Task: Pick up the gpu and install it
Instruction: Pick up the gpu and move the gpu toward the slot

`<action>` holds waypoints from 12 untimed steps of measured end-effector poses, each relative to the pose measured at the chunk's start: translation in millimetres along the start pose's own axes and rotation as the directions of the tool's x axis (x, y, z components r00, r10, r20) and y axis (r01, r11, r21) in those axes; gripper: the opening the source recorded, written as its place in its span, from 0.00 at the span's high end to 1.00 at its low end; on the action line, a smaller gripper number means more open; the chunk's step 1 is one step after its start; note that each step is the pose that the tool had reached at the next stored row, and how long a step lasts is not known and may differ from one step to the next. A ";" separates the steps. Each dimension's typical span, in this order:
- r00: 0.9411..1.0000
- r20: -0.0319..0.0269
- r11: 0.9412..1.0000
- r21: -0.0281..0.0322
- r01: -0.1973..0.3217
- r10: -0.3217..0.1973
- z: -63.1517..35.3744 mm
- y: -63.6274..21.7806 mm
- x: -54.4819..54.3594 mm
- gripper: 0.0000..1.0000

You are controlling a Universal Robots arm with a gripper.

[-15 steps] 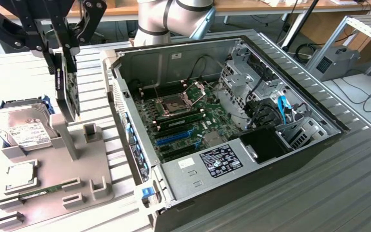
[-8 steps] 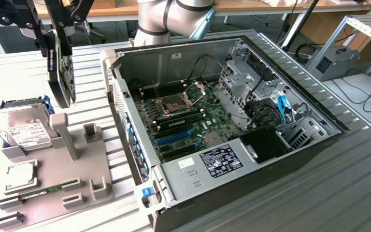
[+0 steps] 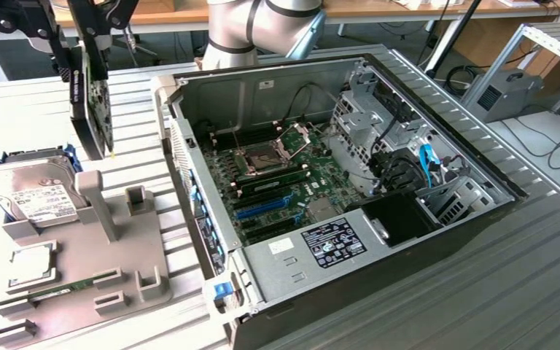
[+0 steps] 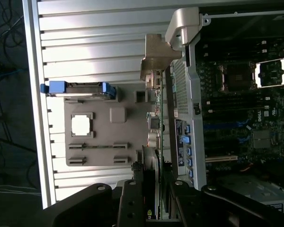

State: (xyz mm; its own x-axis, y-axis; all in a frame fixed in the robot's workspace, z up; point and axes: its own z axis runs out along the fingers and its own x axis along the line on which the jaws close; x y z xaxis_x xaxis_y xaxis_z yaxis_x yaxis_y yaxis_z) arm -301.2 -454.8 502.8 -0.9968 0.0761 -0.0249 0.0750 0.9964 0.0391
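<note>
The gpu hangs on edge above the slatted table, at the exterior view's left of the open computer case. My gripper is shut on its upper edge. In the wrist view the gpu appears edge-on between the two black fingers of my gripper, with its silver bracket at the far end. It hovers over the gap between the grey parts holder and the case wall. The motherboard lies exposed inside, with blue expansion slots.
On the grey parts holder rest a hard drive, a CPU and a RAM stick. The arm's base stands behind the case. A drive cage and cables fill the case's far side.
</note>
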 end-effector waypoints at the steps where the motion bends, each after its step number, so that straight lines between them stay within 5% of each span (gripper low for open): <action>1: 1.000 0.000 1.000 0.000 0.000 0.000 -0.5 0.0 0.0 0.74; 12: 1.000 0.000 1.000 0.000 0.000 0.000 0.4 0.0 0.1 0.74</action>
State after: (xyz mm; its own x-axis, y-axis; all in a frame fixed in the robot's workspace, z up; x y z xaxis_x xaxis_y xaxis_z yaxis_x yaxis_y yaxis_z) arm -301.2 -454.9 502.4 -0.9968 0.0761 -0.0249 0.0751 0.9964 0.0391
